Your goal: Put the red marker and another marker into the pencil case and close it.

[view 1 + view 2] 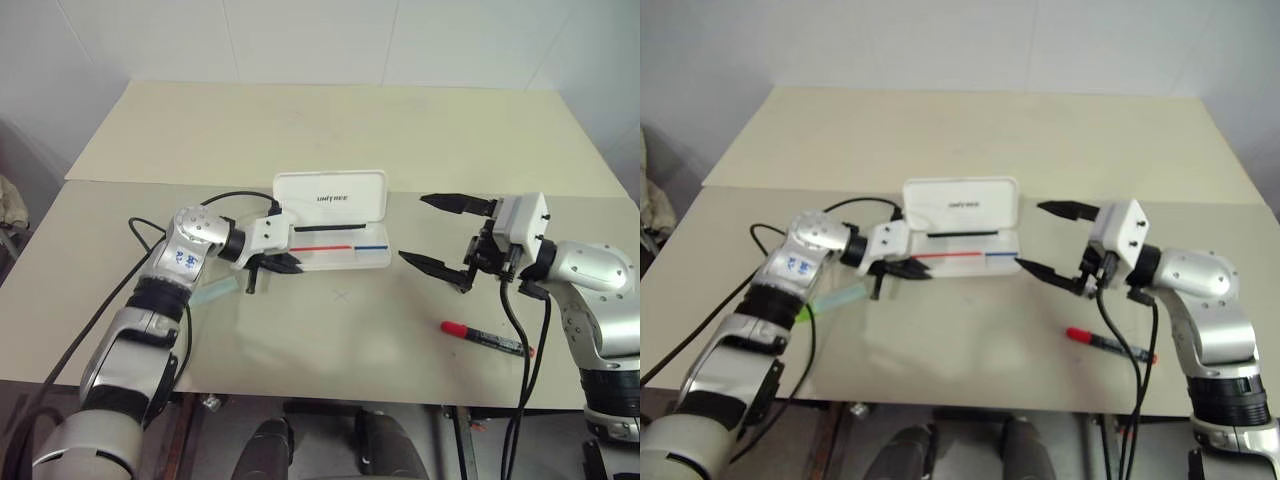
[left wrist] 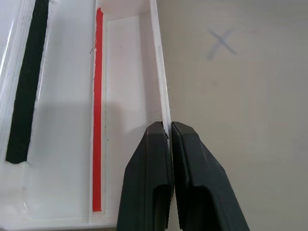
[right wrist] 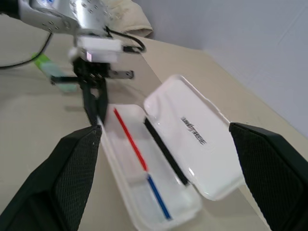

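Observation:
The white pencil case (image 1: 330,197) lies open at mid-table, lid raised, with red and blue stripes in its tray. My left gripper (image 1: 290,266) is shut on the left end of the tray's front wall (image 2: 161,72), and the thin white rim is pinched between its fingers (image 2: 149,163). The green-capped marker (image 1: 215,292) lies on the table under my left forearm. Nearer the table's front edge, on the right, lies the red marker (image 1: 485,337), below my right gripper (image 1: 432,232). That gripper hovers wide open and empty just right of the case, pointing at it (image 3: 192,159).
A pencilled X (image 1: 343,295) marks the table in front of the case. Black cables trail from both wrists over the tabletop. A seam runs across the table behind the case lid.

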